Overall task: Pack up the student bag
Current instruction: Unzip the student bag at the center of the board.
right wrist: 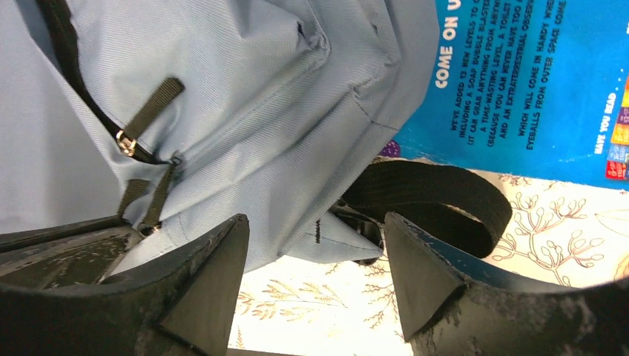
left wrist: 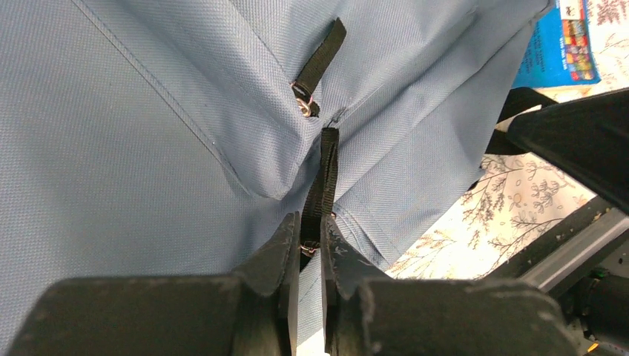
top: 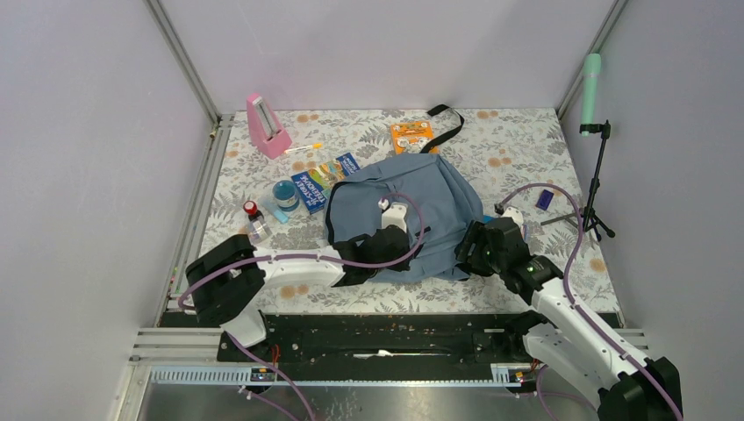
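**Top view.** A large grey-blue fabric backpack (top: 439,197) lies flat at the middle of the flower-patterned tablecloth (top: 509,149). A pink wedge-shaped case (top: 266,125), blue booklets (top: 323,182) and a small clear bottle (top: 255,221) lie to its left, and an orange packet (top: 412,136) lies behind it. The left arm (top: 298,263) reaches onto the near left part of the backpack. The right arm (top: 544,285) ends at its near right edge.

**Left wrist view.** The left gripper (left wrist: 311,248) has its fingers (left wrist: 278,252) drawn almost together. They pinch the lower end of a black webbing zip pull (left wrist: 323,174), which runs up to a seam of the backpack.

**Right wrist view.** The right gripper (right wrist: 315,285) holds nothing, and its fingers (right wrist: 211,271) stand wide apart. They straddle a corner of the backpack without touching it. A black webbing strap (right wrist: 434,194) loops out just beyond that corner. A blue printed sheet with white lettering (right wrist: 534,89) lies behind the strap, partly under the fabric.
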Tool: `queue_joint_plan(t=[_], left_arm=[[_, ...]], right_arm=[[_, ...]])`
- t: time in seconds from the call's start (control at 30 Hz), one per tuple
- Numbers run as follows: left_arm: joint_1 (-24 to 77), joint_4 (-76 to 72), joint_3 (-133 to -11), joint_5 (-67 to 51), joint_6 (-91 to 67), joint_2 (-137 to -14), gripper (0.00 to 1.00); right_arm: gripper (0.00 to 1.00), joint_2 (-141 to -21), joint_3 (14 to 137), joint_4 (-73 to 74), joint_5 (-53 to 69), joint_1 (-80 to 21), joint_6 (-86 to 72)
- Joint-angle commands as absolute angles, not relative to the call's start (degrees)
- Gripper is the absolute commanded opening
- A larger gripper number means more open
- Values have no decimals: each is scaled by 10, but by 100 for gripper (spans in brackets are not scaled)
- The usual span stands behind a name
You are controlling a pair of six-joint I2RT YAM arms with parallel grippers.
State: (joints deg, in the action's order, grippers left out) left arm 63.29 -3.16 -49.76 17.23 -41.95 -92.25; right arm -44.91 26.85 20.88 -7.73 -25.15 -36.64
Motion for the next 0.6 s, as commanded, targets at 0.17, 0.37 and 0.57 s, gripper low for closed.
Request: queue_joint_plan(t=[0.17, 0.37, 0.57], left_arm=[[633, -92, -485, 201, -436, -887, 0], [633, -98, -480, 202, -438, -880, 0], [633, -105, -476, 200, -440, -876, 0]], right_arm=[[77, -460, 262, 194, -52, -255, -398], [77, -478, 230, 125, -18, -255, -445], [68, -504, 209, 78, -20, -255, -475]])
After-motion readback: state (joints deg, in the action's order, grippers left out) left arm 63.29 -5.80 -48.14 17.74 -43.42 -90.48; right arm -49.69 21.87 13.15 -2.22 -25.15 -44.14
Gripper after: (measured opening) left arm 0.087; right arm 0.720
